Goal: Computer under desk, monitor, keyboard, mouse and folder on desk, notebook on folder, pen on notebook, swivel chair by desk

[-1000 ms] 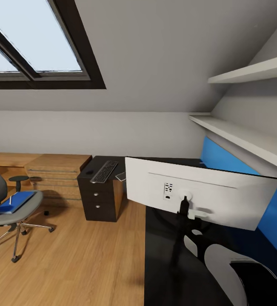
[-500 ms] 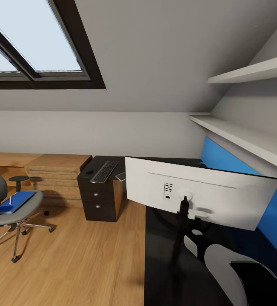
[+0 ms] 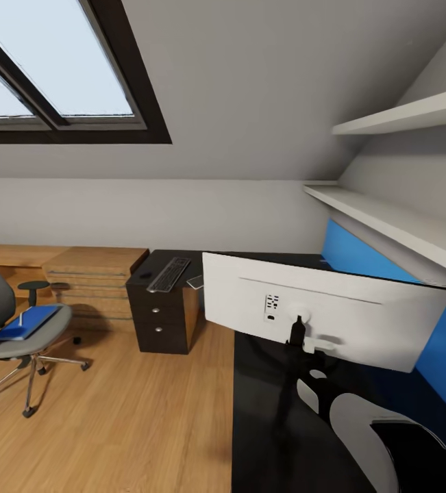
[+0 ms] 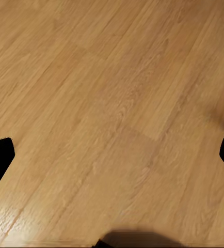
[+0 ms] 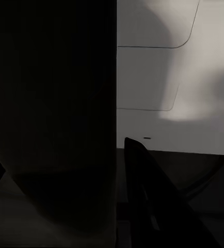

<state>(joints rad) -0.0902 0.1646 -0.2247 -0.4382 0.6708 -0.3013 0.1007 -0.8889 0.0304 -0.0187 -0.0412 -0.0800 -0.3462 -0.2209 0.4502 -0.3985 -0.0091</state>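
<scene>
The view slides a touch just now: the swivel chair and the black drawer block sit a little further over in the head view than half a second ago, and everything shifts together, so I read that as my base or head turning, not the furniture moving. Nothing on the job itself has changed. The monitor is up over the desk at my right gripper with its white back to me, right in front of my right arm. The keyboard lies on the far wing of the desk above the drawers, well apart from the monitor, with a small dark shape beside it that may be the mouse, too small to be sure. The blue folder lies on the chair seat, so that carry is not yet done. The left gripper hangs over bare wooden floor, fingers spread wide with nothing between them. The right gripper is up against the monitor's back, but its view is so dark I cannot tell whether it is clamped or released. My guess is this small turn lines me up towards the chair side next.
</scene>
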